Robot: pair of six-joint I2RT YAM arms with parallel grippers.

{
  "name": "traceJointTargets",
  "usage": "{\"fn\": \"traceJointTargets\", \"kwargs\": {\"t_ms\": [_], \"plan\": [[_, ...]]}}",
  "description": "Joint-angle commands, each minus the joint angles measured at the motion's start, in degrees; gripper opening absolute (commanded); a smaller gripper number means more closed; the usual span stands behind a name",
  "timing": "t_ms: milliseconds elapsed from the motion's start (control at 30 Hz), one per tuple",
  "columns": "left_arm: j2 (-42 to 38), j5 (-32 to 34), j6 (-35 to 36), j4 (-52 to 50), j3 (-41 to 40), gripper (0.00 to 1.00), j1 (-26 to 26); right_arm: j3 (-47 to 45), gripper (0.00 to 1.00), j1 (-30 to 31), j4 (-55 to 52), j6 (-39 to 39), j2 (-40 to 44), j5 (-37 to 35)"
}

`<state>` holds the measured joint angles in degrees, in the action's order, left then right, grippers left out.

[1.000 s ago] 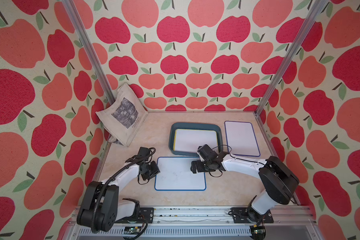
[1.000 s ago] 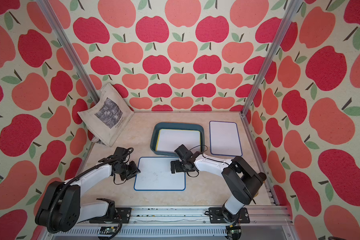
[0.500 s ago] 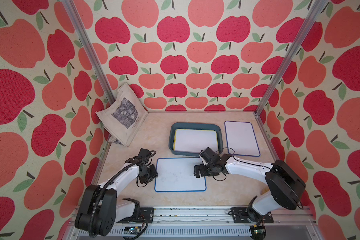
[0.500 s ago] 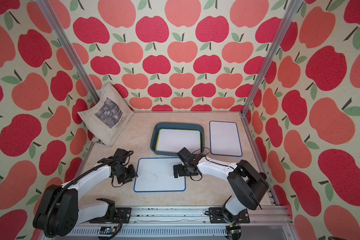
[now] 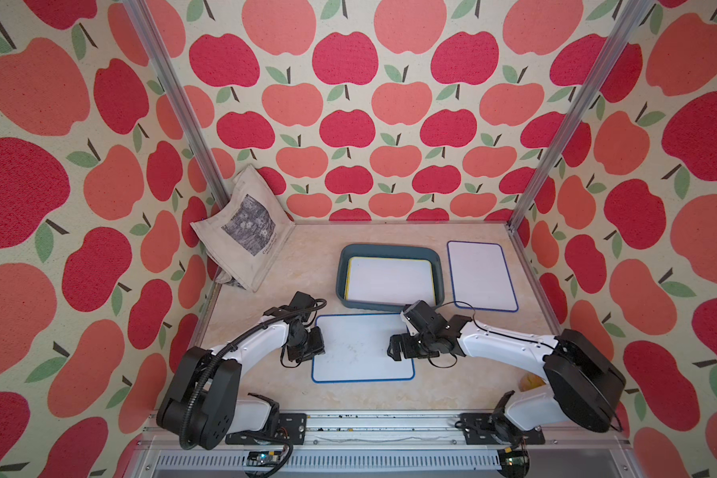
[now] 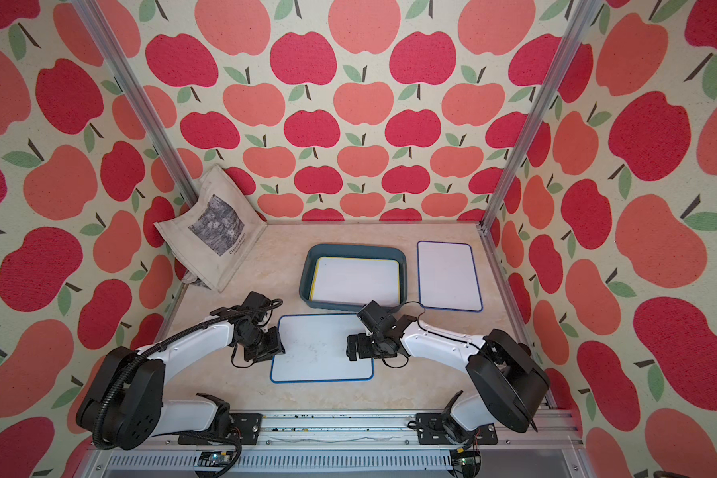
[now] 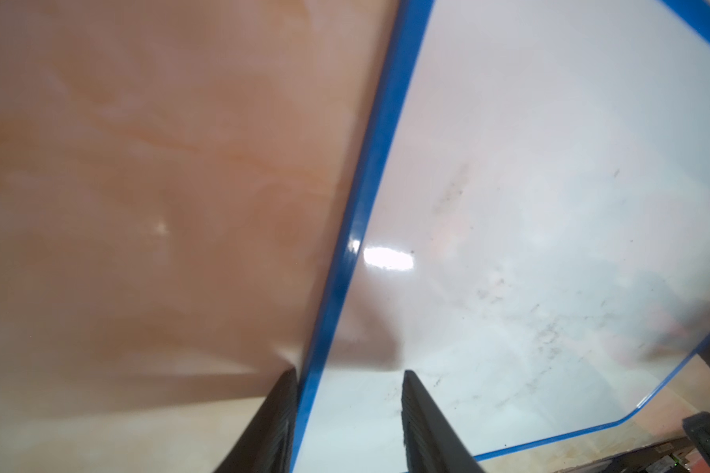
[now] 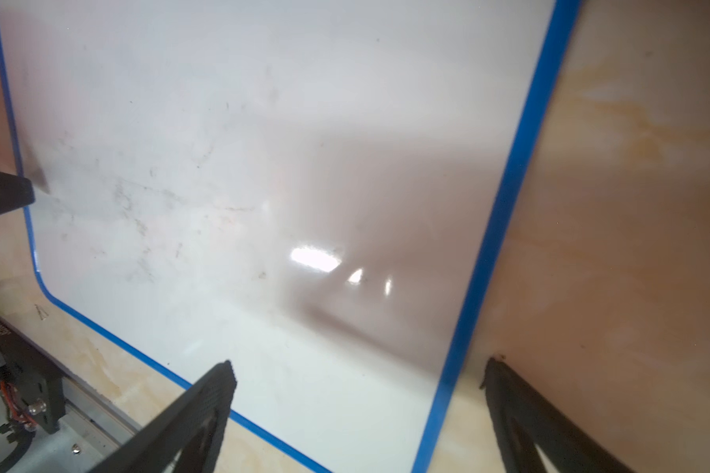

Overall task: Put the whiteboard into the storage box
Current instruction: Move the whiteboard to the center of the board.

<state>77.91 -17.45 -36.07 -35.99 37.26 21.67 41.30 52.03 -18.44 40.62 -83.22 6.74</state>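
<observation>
A blue-framed whiteboard (image 5: 363, 347) (image 6: 321, 347) lies flat on the table just in front of the storage box (image 5: 342, 269) (image 6: 306, 273), a teal tray holding a yellow-framed whiteboard (image 5: 390, 278). My left gripper (image 5: 318, 347) (image 7: 347, 373) is low at the board's left edge, open. One finger sits outside against the blue frame, the other over the white face (image 7: 550, 204). My right gripper (image 5: 393, 351) (image 8: 357, 364) stands wide open astride the board's right edge (image 8: 492, 229). Nothing is held.
Another blue-framed whiteboard (image 5: 482, 275) lies right of the box, near the right wall. A beige tote bag (image 5: 245, 234) leans in the back left corner. A small yellow thing (image 5: 528, 381) sits by the right arm's base. The metal rail (image 5: 390, 428) runs along the front.
The right gripper has slid toward the front along the board's right edge. The left gripper shifted slightly the same way and its jaws widened a little. The board has shifted slightly toward the front and to the right.
</observation>
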Motion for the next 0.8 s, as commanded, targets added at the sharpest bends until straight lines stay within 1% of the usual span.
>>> {"fn": "traceJointTargets", "kwargs": {"t_ms": [0,133,267,467,767], "plan": [[4.12,-4.20,1.89,-0.16,-2.01,0.45,2.19,-2.10,0.99,1.33,0.90,2.70,-1.73,3.68],[4.81,-8.13,2.92,3.83,-2.32,0.44,3.17,-3.51,0.99,2.33,2.55,3.90,-1.97,4.33],[4.19,-14.21,3.17,8.25,-2.76,0.44,3.13,-5.53,0.99,2.55,4.51,5.32,-1.24,5.07],[2.49,-21.18,4.15,9.27,-1.27,0.44,3.19,-7.24,0.99,2.63,6.31,6.56,-0.42,5.67],[-1.65,-25.98,3.93,10.34,-0.77,0.43,1.65,-7.79,0.99,2.73,6.65,6.75,0.18,5.69]]}}
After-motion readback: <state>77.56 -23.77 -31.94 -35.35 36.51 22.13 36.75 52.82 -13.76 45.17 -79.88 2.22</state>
